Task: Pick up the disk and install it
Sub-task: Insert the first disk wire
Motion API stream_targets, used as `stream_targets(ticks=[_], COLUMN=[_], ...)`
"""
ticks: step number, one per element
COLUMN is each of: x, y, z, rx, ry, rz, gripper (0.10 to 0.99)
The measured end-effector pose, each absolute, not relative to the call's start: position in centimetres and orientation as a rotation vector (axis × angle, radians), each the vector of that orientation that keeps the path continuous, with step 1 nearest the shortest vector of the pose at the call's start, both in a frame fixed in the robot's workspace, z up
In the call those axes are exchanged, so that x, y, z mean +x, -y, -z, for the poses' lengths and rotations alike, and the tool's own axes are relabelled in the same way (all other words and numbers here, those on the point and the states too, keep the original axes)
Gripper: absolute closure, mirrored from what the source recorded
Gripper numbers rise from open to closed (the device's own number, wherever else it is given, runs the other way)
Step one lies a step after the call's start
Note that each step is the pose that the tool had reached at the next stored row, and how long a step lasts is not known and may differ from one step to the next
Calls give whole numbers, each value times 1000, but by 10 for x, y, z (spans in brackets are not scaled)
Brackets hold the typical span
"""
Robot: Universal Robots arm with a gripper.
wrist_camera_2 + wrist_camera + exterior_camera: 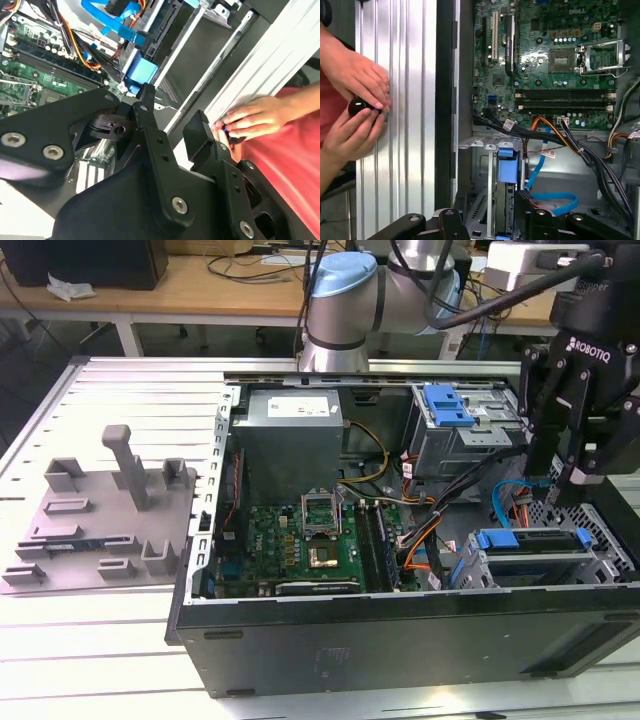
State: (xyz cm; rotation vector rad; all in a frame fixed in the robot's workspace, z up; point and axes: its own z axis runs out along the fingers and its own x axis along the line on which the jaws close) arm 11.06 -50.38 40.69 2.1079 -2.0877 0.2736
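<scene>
Closest to the wrist cameras, the gripper (490, 212) is seen with its two black fingers (155, 135) spread apart and released, nothing being clamped between them. The arm (345, 300) is reached in from the far side of the desk (120, 380) and bent over the open computer case (400, 640), so that the gripper is held pointing down above the case's corner on the exterior view's right. One disk (530, 540) is counted. It is seated in the metal drive cage (600, 560) at that corner, with its blue carrier bracket showing, and it lies beneath the gripper. In the first wrist view the disk is seen between the two fingertips, one finger to each side; whether either finger touches it cannot be told. One motherboard (550, 65), one power supply box (290, 430) and one grey box with a blue latch (447, 405) are seen inside the case. One grey moulded fixture (100, 510) is laid on the desk, well apart on the exterior view's left. Two hands (350, 75) of a person are seen at the desk's edge beside the case, and a small black round object (357, 106) is held between them.
</scene>
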Motion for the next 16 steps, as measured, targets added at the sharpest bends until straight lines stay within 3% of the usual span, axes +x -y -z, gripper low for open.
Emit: stream_targets(ticks=[7, 16], x=[115, 122], y=[496, 462], z=[-399, -393], rx=[1959, 1938], ry=[2183, 2169], rz=[-294, -326], gripper=[580, 580])
